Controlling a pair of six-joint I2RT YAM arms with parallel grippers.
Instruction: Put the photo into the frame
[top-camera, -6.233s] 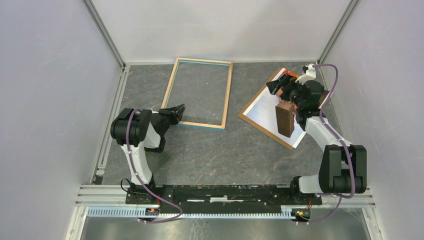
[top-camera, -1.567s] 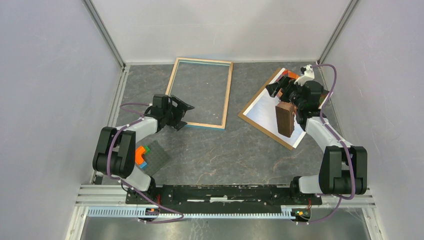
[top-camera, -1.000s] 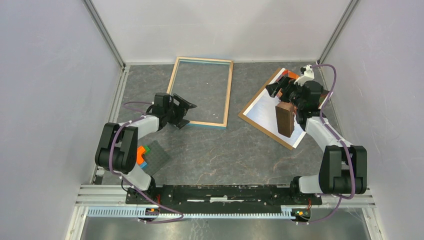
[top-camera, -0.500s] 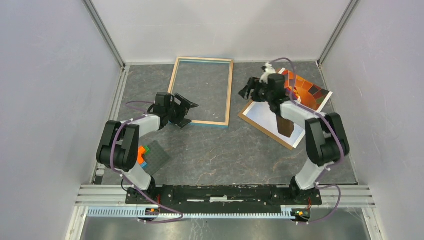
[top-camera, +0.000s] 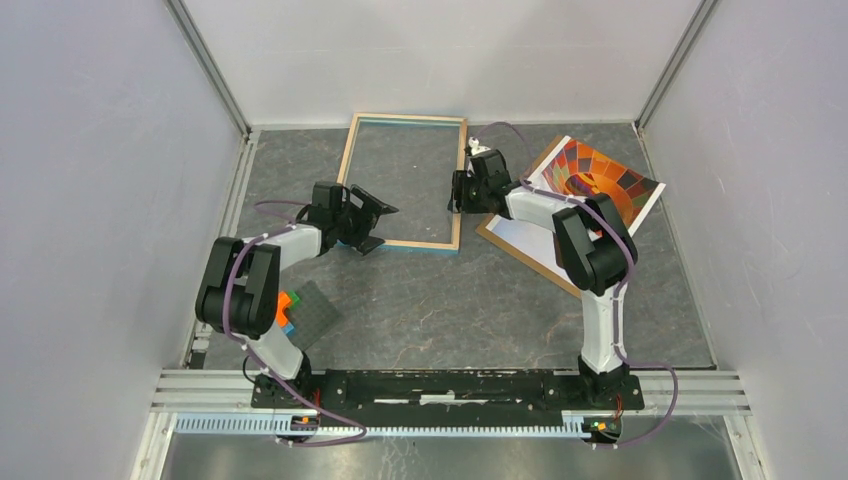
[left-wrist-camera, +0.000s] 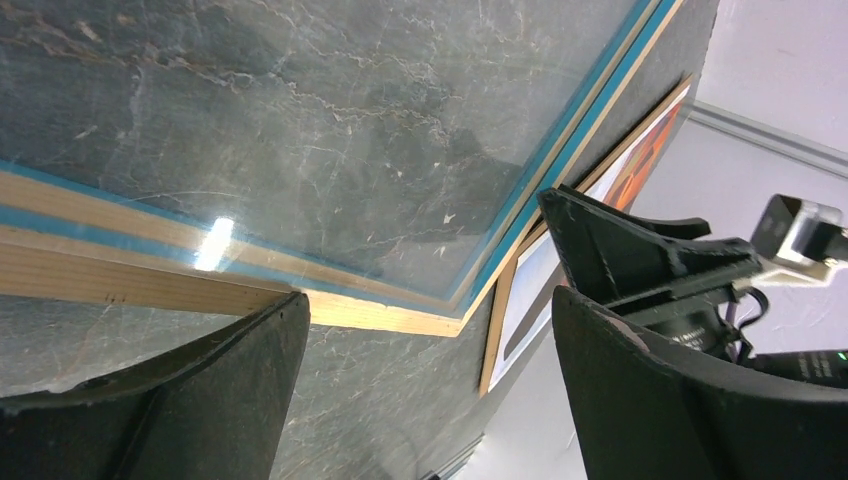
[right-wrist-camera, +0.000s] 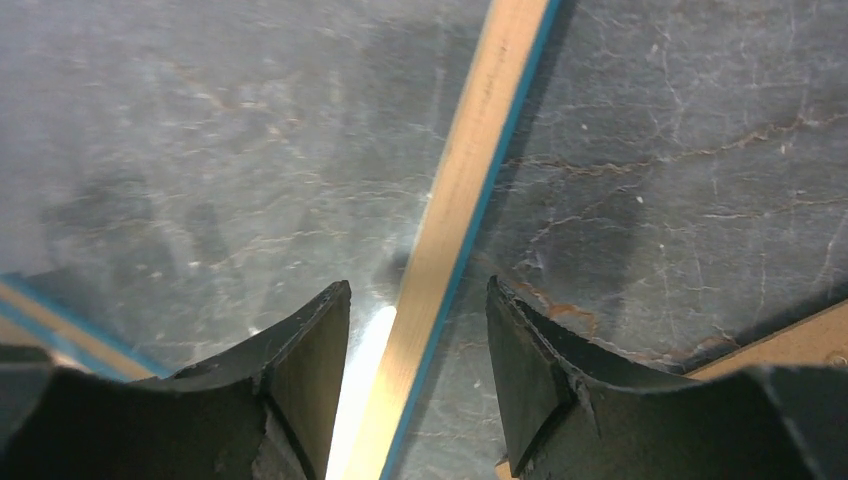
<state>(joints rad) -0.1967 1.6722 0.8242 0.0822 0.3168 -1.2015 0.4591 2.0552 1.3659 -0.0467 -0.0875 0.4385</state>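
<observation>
The task was judged barely begun. The frame (top-camera: 341, 180) was seen lying wood side up at the far centre, with nothing set in it. The photo (top-camera: 600, 180) was found to its right, its far end curled face up, held by nothing. The left gripper (top-camera: 378, 226) was spread wide at the frame's near-left corner. The right gripper (right-wrist-camera: 417, 300) was set with jaws part-open astride the right rail, not clasped.

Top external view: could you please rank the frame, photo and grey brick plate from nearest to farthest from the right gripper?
1. frame, its right rail under the right gripper.
2. photo, just to its right.
3. grey brick plate, far left, near side.
</observation>
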